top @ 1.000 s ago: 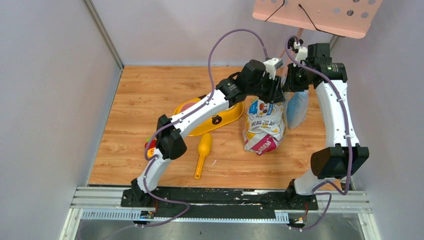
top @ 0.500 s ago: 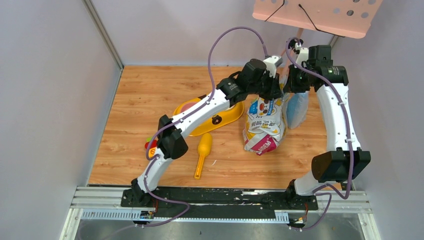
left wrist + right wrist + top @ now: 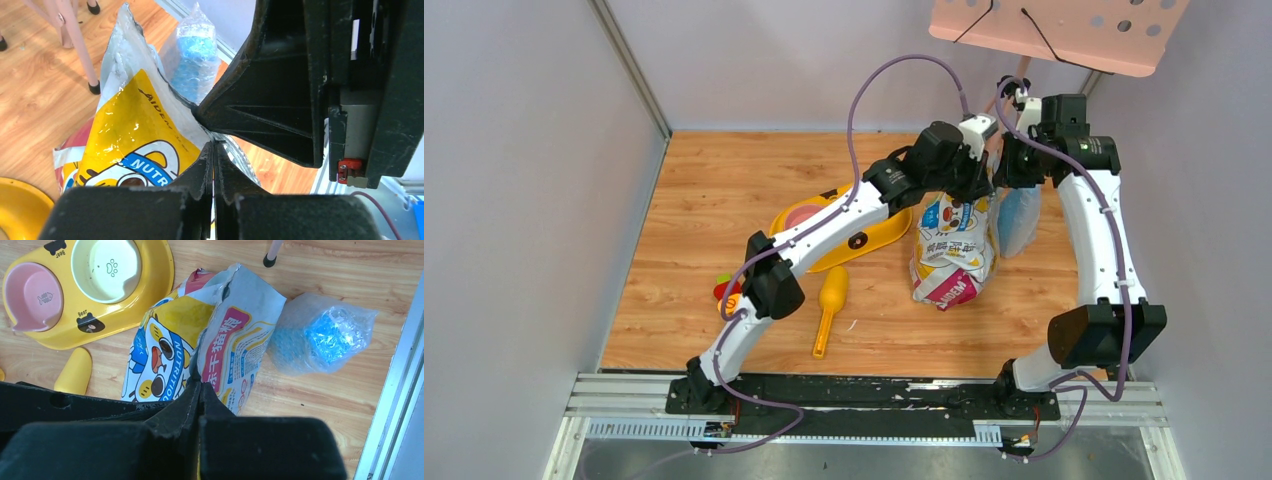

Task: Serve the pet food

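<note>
The printed food bag [image 3: 952,250] stands upright right of the table's middle. Both grippers meet at its top. My left gripper [image 3: 214,145] is shut, with the bag's [image 3: 135,125] top edge pinched as a thin sliver between its fingers. My right gripper [image 3: 199,385] is shut on the same top edge from the other side, above the bag's [image 3: 220,335] folded mouth. In the top view the left gripper [image 3: 976,188] and right gripper [image 3: 1002,183] nearly touch. The pet food is hidden inside the bag.
A yellow feeder tray [image 3: 161,287] with a white bowl [image 3: 105,267] and a pink bowl [image 3: 32,295] lies left of the bag. A yellow scoop [image 3: 829,305] lies in front of it. A blue bubble-wrap bag [image 3: 1019,215] leans right of the food bag. A pink stand's leg [image 3: 75,45] stands behind.
My left gripper has closed on the bag's top edge, and its arm has shifted slightly right. The right gripper has stayed shut on the bag.
</note>
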